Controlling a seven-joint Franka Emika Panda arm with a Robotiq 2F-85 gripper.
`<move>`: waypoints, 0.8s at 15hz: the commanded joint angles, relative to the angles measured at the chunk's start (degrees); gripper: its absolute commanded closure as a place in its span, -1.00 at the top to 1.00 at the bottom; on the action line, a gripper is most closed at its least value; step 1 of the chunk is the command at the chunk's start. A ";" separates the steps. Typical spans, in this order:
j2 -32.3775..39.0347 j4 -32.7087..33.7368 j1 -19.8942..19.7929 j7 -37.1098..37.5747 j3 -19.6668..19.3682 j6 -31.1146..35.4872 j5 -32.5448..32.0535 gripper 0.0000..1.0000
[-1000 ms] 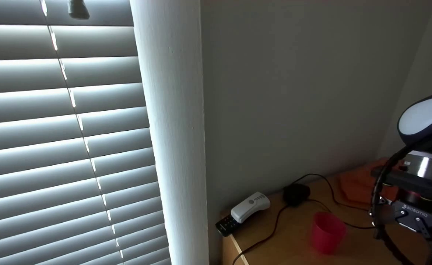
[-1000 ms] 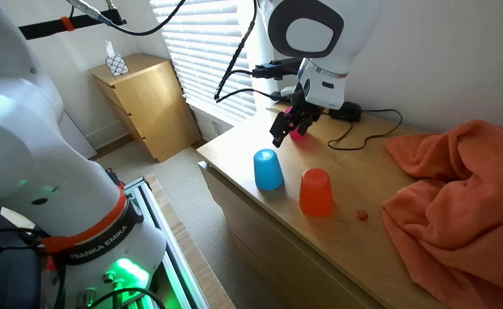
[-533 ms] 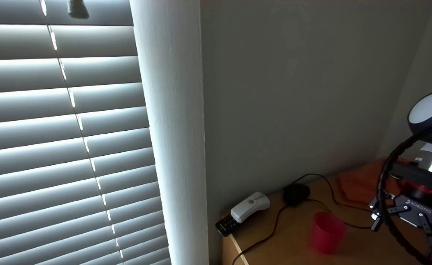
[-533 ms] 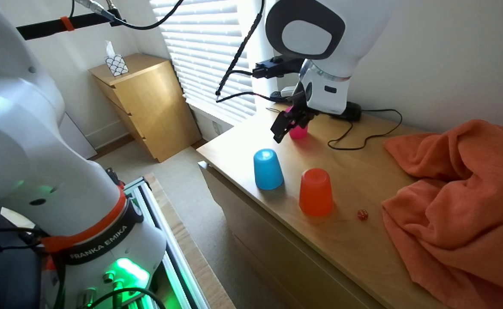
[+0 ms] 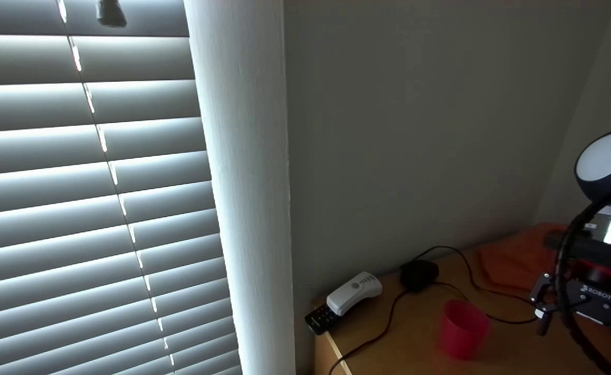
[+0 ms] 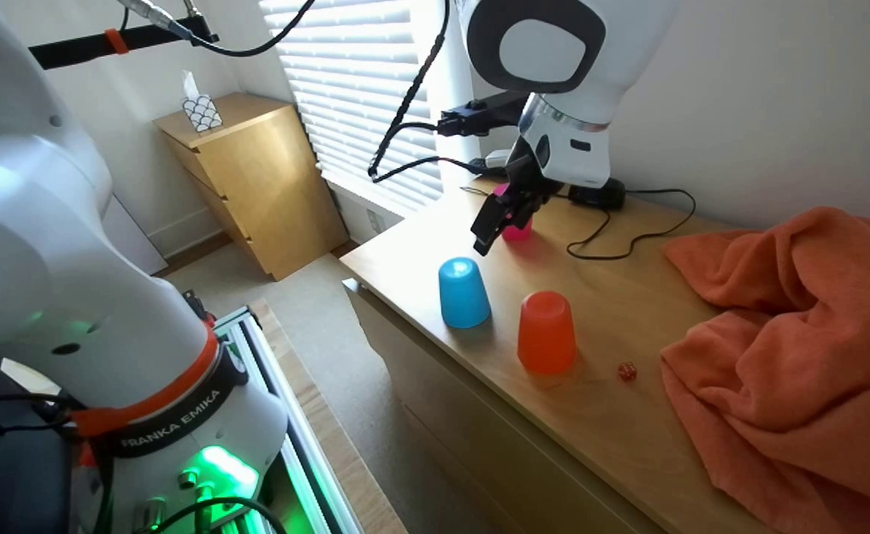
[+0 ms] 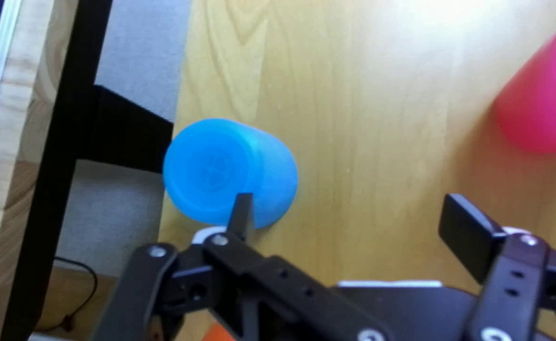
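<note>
My gripper [image 7: 351, 210] is open and empty above the wooden dresser top. It also shows in both exterior views [image 6: 495, 226] [image 5: 589, 338]. A blue cup [image 7: 232, 170] stands upside down near the dresser's edge; my left finger in the wrist view overlaps its side, with no visible contact. It also shows in an exterior view [image 6: 463, 293]. A pink cup [image 7: 541, 106] stands beyond my right finger, seemingly mouth up in an exterior view [image 5: 463, 330], and partly behind the gripper in an exterior view [image 6: 518, 228]. An orange cup [image 6: 546, 334] stands upside down beside the blue one; the gripper mostly hides it [image 7: 217, 334] in the wrist view.
A small red die [image 6: 627, 371] lies near a crumpled orange cloth [image 6: 798, 356]. A black adapter [image 5: 419, 274] with cables lies by the wall. A white device [image 5: 354, 292] rests on a black remote [image 5: 320, 319] at the dresser's corner. Window blinds [image 5: 102, 208] stand beside it.
The arm and gripper have shifted slightly. The cups, die and cloth have not moved.
</note>
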 commanded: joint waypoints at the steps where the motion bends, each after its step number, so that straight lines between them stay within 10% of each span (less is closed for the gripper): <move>1: -1.02 1.18 0.25 -0.90 -1.19 -6.45 -8.38 1.00; 12: 3.21 1.76 -0.39 -11.33 -1.36 -8.92 -8.81 1.00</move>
